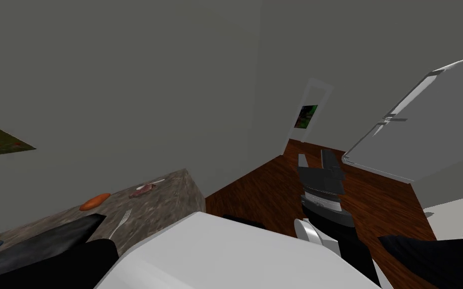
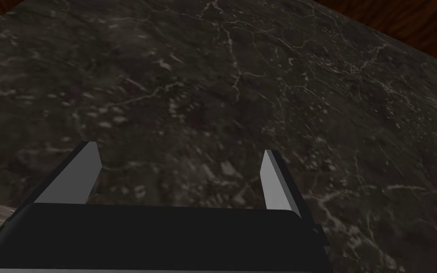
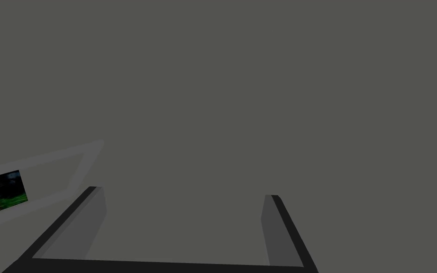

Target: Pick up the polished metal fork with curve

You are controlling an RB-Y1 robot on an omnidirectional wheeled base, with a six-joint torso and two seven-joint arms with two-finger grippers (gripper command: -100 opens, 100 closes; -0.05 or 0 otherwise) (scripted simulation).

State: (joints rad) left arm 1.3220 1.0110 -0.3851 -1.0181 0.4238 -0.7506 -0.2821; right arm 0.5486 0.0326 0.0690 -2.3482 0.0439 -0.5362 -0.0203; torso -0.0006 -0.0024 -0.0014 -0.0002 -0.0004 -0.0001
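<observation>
The fork (image 1: 121,222) is seen lying flat on the dark veined bench (image 1: 175,193), near the bench's front edge, with its tines pointed toward the wall. The end of its handle is lost where it meets a dark shape, apparently the left arm (image 1: 54,241), which is stretched over the near part of the bench just beside the fork. Whether the fork is curved cannot be made out. The left pincer (image 2: 180,149) is held spread wide above the bench, with nothing gripped and dark stone seen between its fingers (image 2: 86,173); a corner of the wooden floor (image 2: 402,21) is caught beyond the bench's edge. Farther back on the bench an orange thing (image 1: 95,201) and a reddish lump (image 1: 142,189) are set well apart from the fork, with a white sliver (image 1: 157,181) just beside the lump; none of these can be told more closely. The right pincer (image 1: 316,159) is raised over the floor, between the bench and a grey fridge (image 1: 426,135) that is cut off at the edge, and it too is spread wide and holds nothing.
</observation>
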